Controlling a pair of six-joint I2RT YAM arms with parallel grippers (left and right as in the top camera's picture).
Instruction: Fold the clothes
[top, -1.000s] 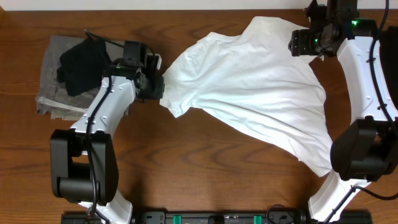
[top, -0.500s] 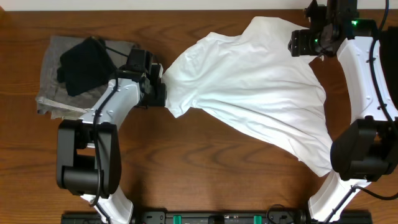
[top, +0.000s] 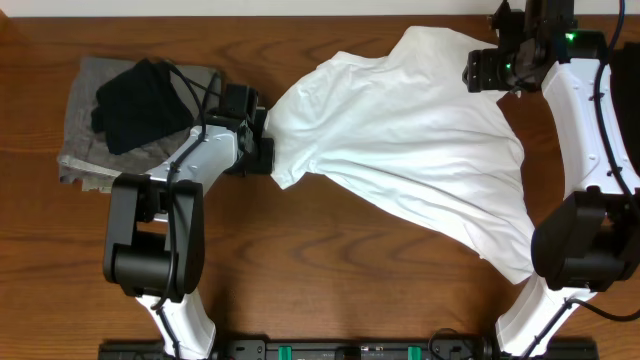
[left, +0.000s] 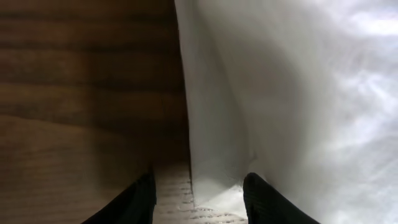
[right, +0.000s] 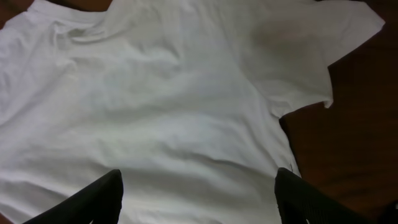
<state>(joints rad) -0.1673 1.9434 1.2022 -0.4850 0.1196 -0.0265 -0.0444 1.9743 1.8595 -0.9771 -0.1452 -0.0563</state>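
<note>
The white T-shirt (top: 410, 150) lies spread and rumpled across the middle and right of the wooden table; no print shows. My left gripper (top: 266, 152) is low at the shirt's left corner. In the left wrist view its fingers (left: 199, 199) are open, with the shirt's edge (left: 211, 180) between them on the table. My right gripper (top: 490, 68) hovers above the shirt's far right part. In the right wrist view its fingers (right: 199, 196) are wide open and empty over the white cloth (right: 161, 106).
A folded grey garment (top: 85, 125) with a black one (top: 135, 100) on top lies at the far left. Bare wood (top: 330, 270) lies in front of the shirt. The table's far edge runs just behind the right gripper.
My left gripper has come down at the shirt's left corner. The right arm and the shirt have not moved.
</note>
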